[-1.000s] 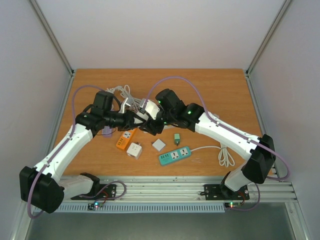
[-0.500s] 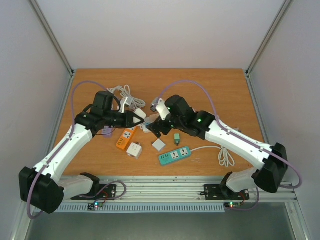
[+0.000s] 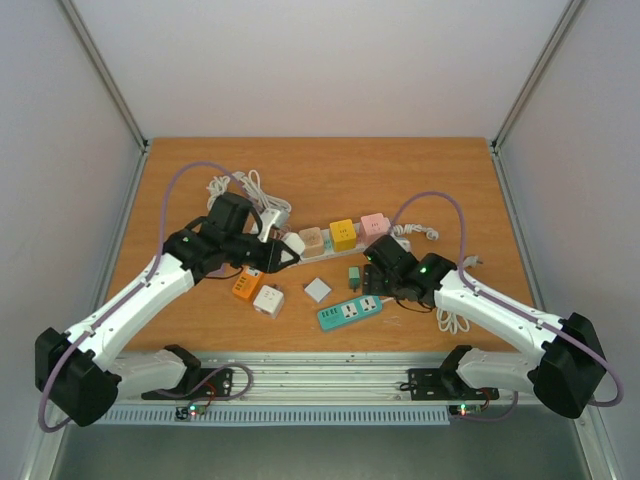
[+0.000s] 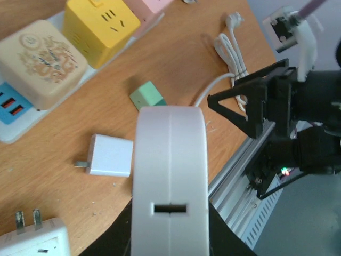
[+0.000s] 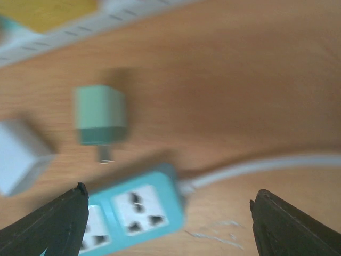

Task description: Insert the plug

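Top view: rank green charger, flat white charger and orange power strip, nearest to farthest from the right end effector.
From the right end effector:
1. green charger, just left of it.
2. flat white charger, farther left, mid-table.
3. orange power strip, far left.

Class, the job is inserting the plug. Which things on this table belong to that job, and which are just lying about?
Job in hand:
- white plug, held in the shut left gripper
- teal power strip, probably the socket, below the open right gripper

Lying about:
- green charger
- small white charger
- orange power strip
- yellow cube adapter
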### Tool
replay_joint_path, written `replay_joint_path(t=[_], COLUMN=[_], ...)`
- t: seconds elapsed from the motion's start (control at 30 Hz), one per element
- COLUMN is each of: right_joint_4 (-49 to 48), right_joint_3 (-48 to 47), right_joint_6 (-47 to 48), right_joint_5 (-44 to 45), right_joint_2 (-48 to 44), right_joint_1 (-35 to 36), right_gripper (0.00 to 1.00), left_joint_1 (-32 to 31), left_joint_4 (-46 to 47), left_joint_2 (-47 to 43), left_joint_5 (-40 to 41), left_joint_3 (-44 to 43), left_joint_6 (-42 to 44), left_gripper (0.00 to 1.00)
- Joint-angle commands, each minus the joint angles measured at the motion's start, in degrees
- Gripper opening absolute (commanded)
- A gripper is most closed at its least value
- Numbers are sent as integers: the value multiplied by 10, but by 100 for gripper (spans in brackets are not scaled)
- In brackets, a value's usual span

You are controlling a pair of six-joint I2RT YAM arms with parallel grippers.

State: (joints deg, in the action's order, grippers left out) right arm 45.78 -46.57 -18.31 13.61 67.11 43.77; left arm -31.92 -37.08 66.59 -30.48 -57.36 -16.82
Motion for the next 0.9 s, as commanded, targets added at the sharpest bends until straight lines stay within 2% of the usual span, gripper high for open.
replay_joint_path(t=[0.0, 0.2, 0.43, 0.73, 0.8, 0.87], right_joint_4=[90, 94, 35, -9, -19, -23], right_joint_3=[32, 79, 98, 90, 69, 42], right_joint_6=[-156, -176, -153, -114, -85, -55], right_joint_5=[40, -1, -52, -52, -54, -30], right_joint_2=[-30, -19, 54, 138, 154, 171], right_joint_1=[-34, -130, -216, -310, -332, -342], right_gripper=[83, 79, 85, 89, 89, 93], left_joint_1=[-26, -63, -113, -158, -170, -182], left_joint_4=[5, 17, 15, 45, 45, 49], left_joint_2=[0, 8, 72, 142, 161, 182], left_joint_5=[15, 35, 56, 75, 81, 87], left_joint_3=[-13, -7, -58, -85, -95, -107], left_joint_6=[26, 26, 11, 9, 19, 28], left_gripper=[0, 0, 0, 0, 0, 0])
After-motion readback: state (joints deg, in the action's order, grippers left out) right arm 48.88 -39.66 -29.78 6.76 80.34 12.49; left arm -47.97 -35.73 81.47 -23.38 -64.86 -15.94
